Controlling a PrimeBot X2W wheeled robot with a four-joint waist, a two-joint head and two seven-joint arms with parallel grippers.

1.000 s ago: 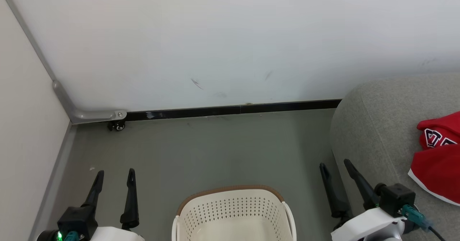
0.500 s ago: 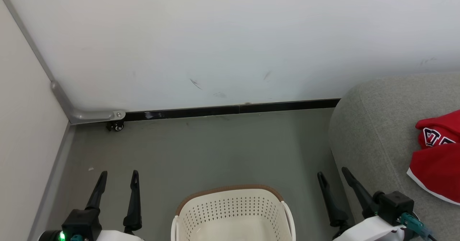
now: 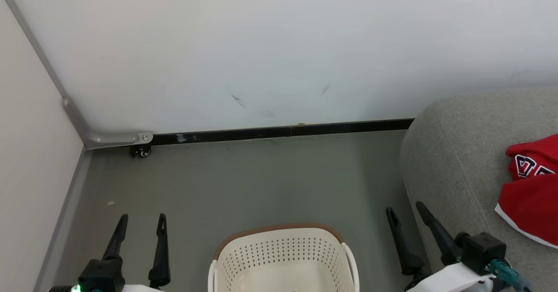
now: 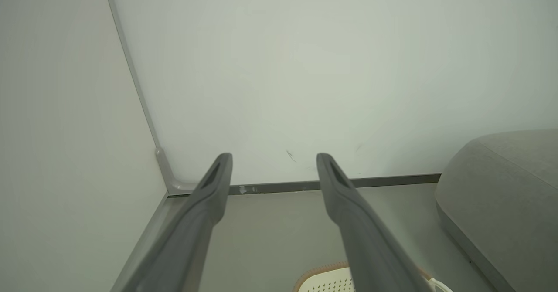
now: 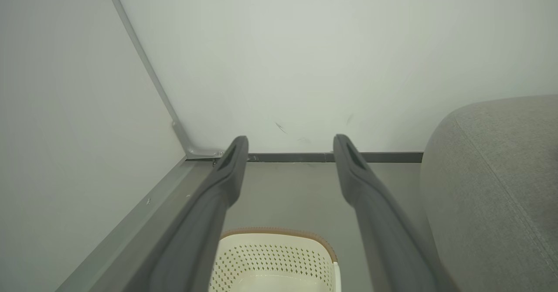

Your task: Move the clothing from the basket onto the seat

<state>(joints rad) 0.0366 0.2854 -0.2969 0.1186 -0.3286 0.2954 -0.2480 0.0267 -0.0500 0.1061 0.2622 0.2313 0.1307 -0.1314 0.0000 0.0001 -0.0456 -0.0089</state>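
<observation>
Retreating is what you are seeing: over the last second both arms have sunk toward the bottom of the head view, the left gripper [image 3: 142, 218] a little more than the right gripper [image 3: 405, 208], while nothing else has moved. Both pairs of long dark fingers stand spread wide with nothing between them, and each wrist view confirms it.

The red sports clothing with white trim and block lettering [image 3: 529, 205] lies where it lay, on the rounded grey fabric seat [image 3: 453, 161] at the right edge. It is well apart from the cream-white perforated plastic basket with a brown rim [image 3: 279, 230], which stands on the grey floor [image 3: 261, 183] between the arms. What you can see of the basket's inside is bare, though its near part is cut off by the frame. I judge the transfer not yet begun, with the arms settling to rest.

Count: two grippers, one basket, one seat, one red heap. Whether that heap is one garment or two lying together, you cannot tell from here.
</observation>
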